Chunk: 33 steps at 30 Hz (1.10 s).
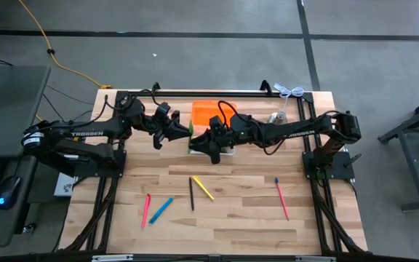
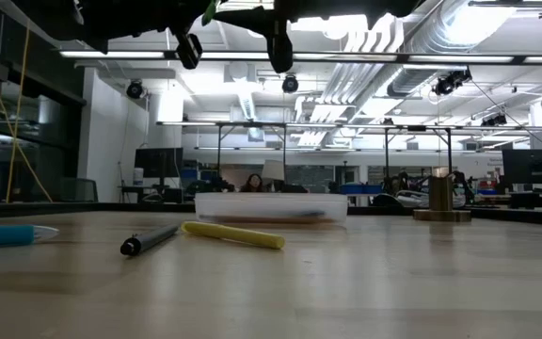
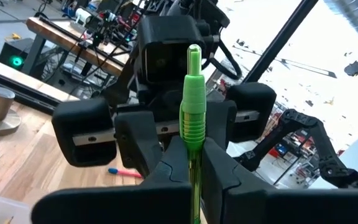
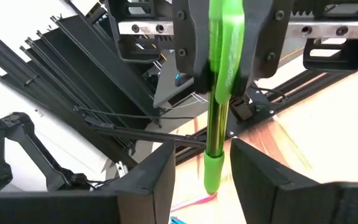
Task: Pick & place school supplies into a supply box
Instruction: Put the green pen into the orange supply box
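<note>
A green pen [image 3: 193, 106] hangs high above the table, with my left gripper [image 3: 191, 180] shut on it. It runs front to back between my left gripper and my right gripper [image 4: 204, 180], which faces it. That gripper is open, one finger on either side of the pen's free end [image 4: 213, 177] with a gap on each side. Both grippers meet at the table's far middle [image 1: 193, 137]. The clear supply box [image 2: 271, 207] rests flat on the table below them. Black [image 1: 192, 193], yellow [image 1: 203, 187], pink [image 1: 146, 209] and blue [image 1: 161, 209] pens lie flat on the near table. My left gripper pinches the green pen's barrel [image 3: 194, 155] between its two fingers [image 3: 166, 177]. The fingers come about level from the table's left side and close across the pen, whose ribbed end [image 3: 192, 93] sticks out to one side of them. The pen is lifted clear of the table.
A bright orange rectangular piece [image 1: 208, 111] lies at the far middle. A metal cylinder on a round base stands at the far right. A red pencil [image 1: 281, 198] lies on the near right. Black frame rails run along the table's far and side edges.
</note>
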Tool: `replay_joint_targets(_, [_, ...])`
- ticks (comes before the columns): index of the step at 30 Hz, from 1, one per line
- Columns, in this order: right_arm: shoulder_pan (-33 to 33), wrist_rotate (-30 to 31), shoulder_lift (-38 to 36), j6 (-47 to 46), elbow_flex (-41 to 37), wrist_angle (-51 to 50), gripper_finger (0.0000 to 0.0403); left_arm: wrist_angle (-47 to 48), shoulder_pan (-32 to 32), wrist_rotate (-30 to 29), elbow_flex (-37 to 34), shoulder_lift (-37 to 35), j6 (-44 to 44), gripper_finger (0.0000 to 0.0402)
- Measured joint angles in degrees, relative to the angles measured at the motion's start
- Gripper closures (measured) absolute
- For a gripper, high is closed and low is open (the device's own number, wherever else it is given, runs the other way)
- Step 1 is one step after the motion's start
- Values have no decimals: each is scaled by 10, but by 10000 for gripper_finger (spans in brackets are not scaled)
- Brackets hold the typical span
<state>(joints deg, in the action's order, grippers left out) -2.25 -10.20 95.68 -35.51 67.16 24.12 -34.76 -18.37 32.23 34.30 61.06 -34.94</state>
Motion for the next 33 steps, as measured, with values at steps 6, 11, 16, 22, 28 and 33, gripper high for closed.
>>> replay_joint_targets(6, [-4,-2,0,0,0,-1,273,10,0,5,0,0,0,363])
replay_joint_targets(11, [-4,-2,-4,0,0,-23,274,26,0,12,0,-6,2,367])
replay_joint_targets(16, [-4,-2,-13,8,0,-60,273,47,0,14,0,-20,7,363])
replay_joint_targets(22, [-4,-1,-42,11,0,-178,274,90,0,9,0,-57,22,368])
replay_joint_targets(28, [-4,3,-76,13,0,-326,274,116,0,-12,0,-89,37,364])
replay_joint_targets(33, [-3,8,-97,9,0,-449,274,124,0,-25,0,-102,46,367])
